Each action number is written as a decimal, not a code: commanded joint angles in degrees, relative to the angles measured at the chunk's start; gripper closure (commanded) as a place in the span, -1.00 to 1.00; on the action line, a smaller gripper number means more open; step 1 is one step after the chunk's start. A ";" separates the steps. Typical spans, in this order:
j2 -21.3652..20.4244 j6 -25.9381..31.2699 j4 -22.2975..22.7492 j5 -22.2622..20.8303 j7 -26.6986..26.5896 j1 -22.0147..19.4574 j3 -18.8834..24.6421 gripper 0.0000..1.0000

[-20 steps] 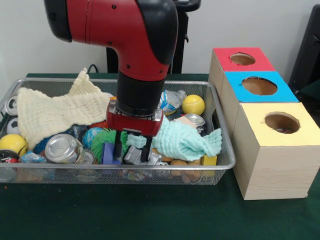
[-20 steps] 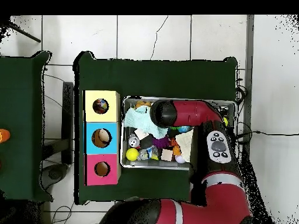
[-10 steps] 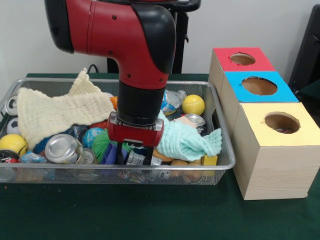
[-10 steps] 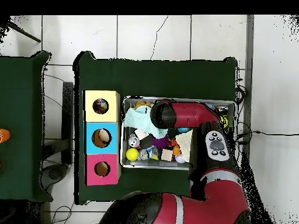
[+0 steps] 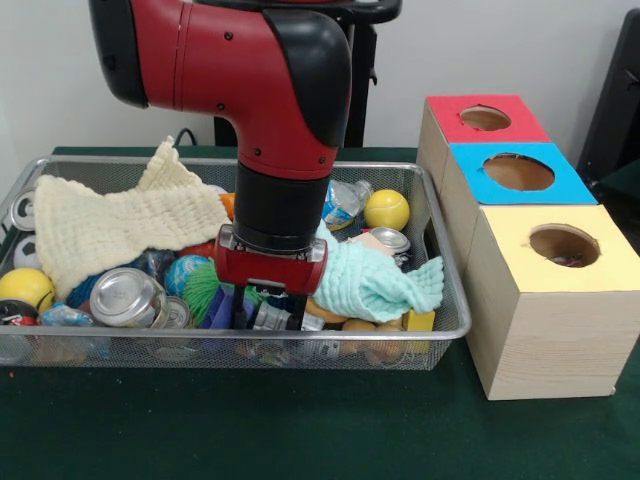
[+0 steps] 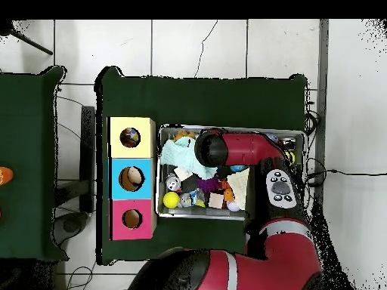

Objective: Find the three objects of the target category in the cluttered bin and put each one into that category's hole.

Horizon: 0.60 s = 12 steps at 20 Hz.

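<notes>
1. Front view: the red-and-black arm's gripper (image 5: 269, 312) is sunk among clutter in the wire mesh bin (image 5: 440, 250), its fingers astride a crushed silver can (image 5: 270, 318); whether they grip it, I cannot tell. A mint green cloth (image 5: 375, 280) lies just beside.
2. Overhead view: the arm covers the gripper; the yellow-topped wooden box (image 6: 143, 137) adjoins the bin.

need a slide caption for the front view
Sawyer end effector lowered into the cluttered wire bin beside a mint cloth, three colour-topped sorting boxes alongside.

Mint-green cloth (image 5: 380, 280), cream waffle-textured cloth (image 5: 110, 225), yellow ball (image 5: 386, 209), silver mesh bin (image 5: 440, 300)
</notes>
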 commanded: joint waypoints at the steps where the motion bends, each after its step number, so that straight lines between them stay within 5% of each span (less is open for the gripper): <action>1: 5.92 -1.77 1.86 -3.38 0.31 -0.96 2.29 -1.00; 6: 7.38 -4.63 1.06 -3.75 1.75 -0.48 1.79 -1.00; 12: 6.42 -9.64 0.28 -5.67 6.18 3.45 -5.07 -1.00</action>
